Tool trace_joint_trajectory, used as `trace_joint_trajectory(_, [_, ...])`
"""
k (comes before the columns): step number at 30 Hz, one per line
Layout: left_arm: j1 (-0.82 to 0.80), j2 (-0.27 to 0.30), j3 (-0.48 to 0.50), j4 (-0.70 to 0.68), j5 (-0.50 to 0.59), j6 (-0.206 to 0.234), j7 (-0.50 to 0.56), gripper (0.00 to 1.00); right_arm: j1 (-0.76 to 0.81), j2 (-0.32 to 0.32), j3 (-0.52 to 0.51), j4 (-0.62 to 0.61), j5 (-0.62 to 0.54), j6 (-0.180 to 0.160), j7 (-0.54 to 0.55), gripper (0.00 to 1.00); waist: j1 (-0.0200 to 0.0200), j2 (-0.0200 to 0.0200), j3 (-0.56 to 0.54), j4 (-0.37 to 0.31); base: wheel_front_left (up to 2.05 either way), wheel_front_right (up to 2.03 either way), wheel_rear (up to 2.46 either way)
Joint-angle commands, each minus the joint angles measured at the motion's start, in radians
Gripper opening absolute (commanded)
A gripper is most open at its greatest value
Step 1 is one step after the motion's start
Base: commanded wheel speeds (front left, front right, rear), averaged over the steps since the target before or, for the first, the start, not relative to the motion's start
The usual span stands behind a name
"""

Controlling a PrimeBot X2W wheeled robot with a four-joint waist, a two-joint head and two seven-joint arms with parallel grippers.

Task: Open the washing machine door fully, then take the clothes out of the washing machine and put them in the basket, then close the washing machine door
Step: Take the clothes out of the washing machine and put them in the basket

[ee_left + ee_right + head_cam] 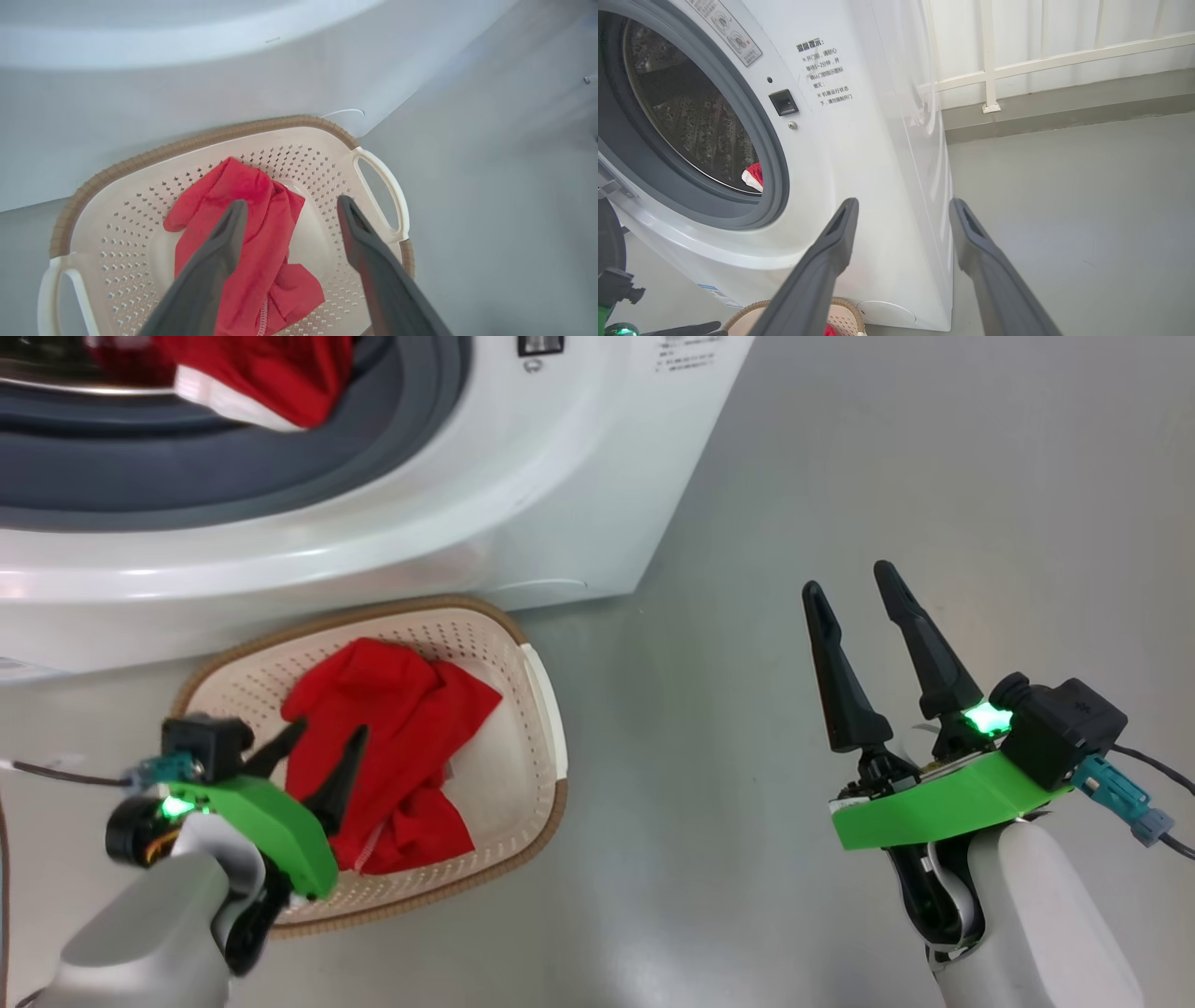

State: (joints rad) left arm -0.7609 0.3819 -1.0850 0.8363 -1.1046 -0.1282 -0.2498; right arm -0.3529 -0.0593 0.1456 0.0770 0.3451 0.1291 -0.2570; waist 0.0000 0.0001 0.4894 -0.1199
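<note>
The white washing machine [523, 495] stands with its opening uncovered. Red clothes with white trim [261, 378] hang over its grey gasket and show at the drum's mouth [754, 176]. A black sliver at the left edge looks like the washing machine door [606, 233]. On the floor in front sits the basket [541, 709], with a red garment [401, 728] lying loose inside. My left gripper [329, 733] hovers over it, open and apart from the cloth [266, 210]. My right gripper [847, 579] is open over bare floor to the right, holding nothing.
Grey floor [887, 457] stretches to the right of the machine. A white railing [990, 70] on a low grey kerb runs behind. The basket's brown rim [187, 142] almost touches the machine's front.
</note>
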Motion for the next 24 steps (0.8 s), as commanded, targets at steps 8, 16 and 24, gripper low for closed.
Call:
trace_joint_trajectory(8, [0.124, 0.053, 0.274, -0.138, 0.145, -0.003, -0.012, 1.00, 0.050, 0.009, 0.015, -0.007, -0.008, 0.002, -0.005, 1.00, 0.0000, -0.0001, -0.091, 0.039, 0.00, 0.00, 0.00])
trace_joint_trajectory(16, [0.254, 0.050, 0.488, -0.284, 0.268, -0.003, -0.012, 1.00, 0.076, 0.009, 0.016, 0.018, -0.012, 0.002, -0.005, 1.00, 0.0000, -0.0001, -0.170, 0.063, 0.00, 0.00, 0.00])
trace_joint_trajectory(24, [0.372, 0.034, 0.624, -0.402, 0.354, 0.000, -0.012, 1.00, 0.109, -0.003, 0.014, 0.042, -0.003, 0.002, -0.005, 1.00, 0.0000, -0.0001, -0.258, 0.083, 0.00, 0.00, 0.00])
